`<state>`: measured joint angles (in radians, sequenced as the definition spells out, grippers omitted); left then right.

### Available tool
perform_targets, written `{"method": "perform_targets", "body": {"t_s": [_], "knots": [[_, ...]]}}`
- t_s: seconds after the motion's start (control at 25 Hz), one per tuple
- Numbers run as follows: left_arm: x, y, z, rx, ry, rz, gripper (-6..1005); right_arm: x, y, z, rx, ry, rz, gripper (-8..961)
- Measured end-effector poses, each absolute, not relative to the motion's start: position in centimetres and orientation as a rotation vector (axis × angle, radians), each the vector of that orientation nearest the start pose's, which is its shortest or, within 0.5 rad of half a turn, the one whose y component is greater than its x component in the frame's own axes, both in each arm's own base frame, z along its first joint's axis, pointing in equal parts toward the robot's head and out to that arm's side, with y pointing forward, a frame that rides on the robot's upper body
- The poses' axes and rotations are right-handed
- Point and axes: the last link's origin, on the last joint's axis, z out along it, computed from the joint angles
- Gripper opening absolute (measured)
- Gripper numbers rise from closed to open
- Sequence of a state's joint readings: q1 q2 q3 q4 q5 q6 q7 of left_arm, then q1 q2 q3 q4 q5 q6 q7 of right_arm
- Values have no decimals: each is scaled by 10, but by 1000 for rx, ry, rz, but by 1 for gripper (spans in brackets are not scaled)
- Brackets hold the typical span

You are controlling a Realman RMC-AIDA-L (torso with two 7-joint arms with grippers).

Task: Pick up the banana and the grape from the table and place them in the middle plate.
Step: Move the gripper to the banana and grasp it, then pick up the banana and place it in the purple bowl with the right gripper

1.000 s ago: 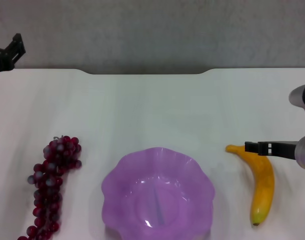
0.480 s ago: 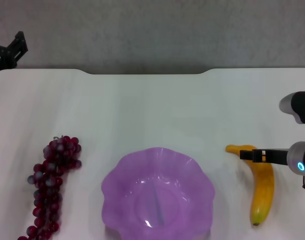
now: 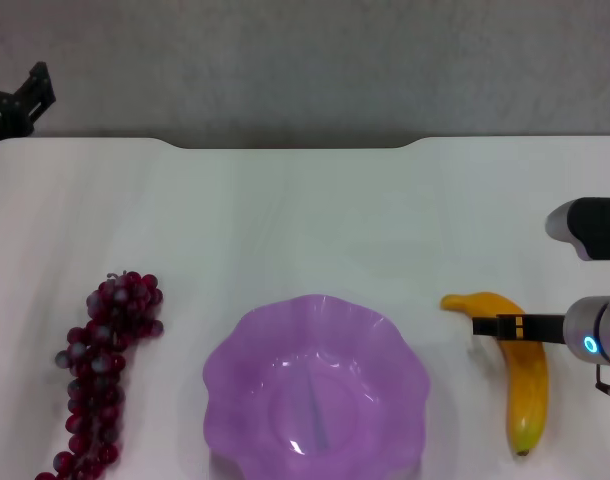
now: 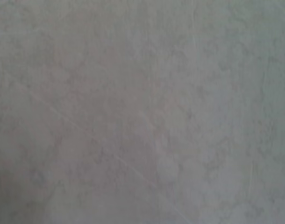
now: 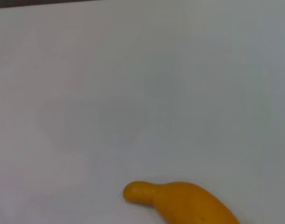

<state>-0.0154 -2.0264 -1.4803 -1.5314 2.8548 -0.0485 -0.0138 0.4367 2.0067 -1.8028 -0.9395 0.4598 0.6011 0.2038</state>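
Note:
The yellow-orange banana [image 3: 526, 383] lies on the white table [image 3: 305, 220] at the right, its stem end toward the purple scalloped plate [image 3: 315, 390]. It also shows in the right wrist view [image 5: 184, 204]. My right gripper [image 3: 481, 326] reaches in from the right edge, and its black tip lies across the banana near the stem end. The dark red grape bunch [image 3: 103, 375] lies to the left of the plate. The plate holds nothing. My left gripper [image 3: 23, 103] is parked at the far left, beyond the table's far edge.
The table's far edge has a shallow notch [image 3: 295, 146], with a grey wall behind it. The left wrist view shows only a mottled grey surface.
My right gripper has moved down and left along the banana. The banana has shifted slightly, its stem end swinging left and its tip moving down. The left arm has not moved.

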Motion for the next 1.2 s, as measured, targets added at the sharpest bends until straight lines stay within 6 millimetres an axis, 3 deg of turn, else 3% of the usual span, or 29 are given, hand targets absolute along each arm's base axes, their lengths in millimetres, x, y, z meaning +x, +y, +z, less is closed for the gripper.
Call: {"method": "perform_targets", "body": {"t_s": [0.8, 1.0, 1.2], "knots": [[-227, 355, 89, -1606, -644, -548, 757, 303, 371, -63, -1865, 1386, -71, 701], [-227, 355, 89, -1607, -645, -547, 756, 302, 369, -64, -1877, 1373, -73, 519], [-227, 355, 89, -1608, -644, -546, 756, 300, 369, -67, -1897, 1344, -69, 511]]}}
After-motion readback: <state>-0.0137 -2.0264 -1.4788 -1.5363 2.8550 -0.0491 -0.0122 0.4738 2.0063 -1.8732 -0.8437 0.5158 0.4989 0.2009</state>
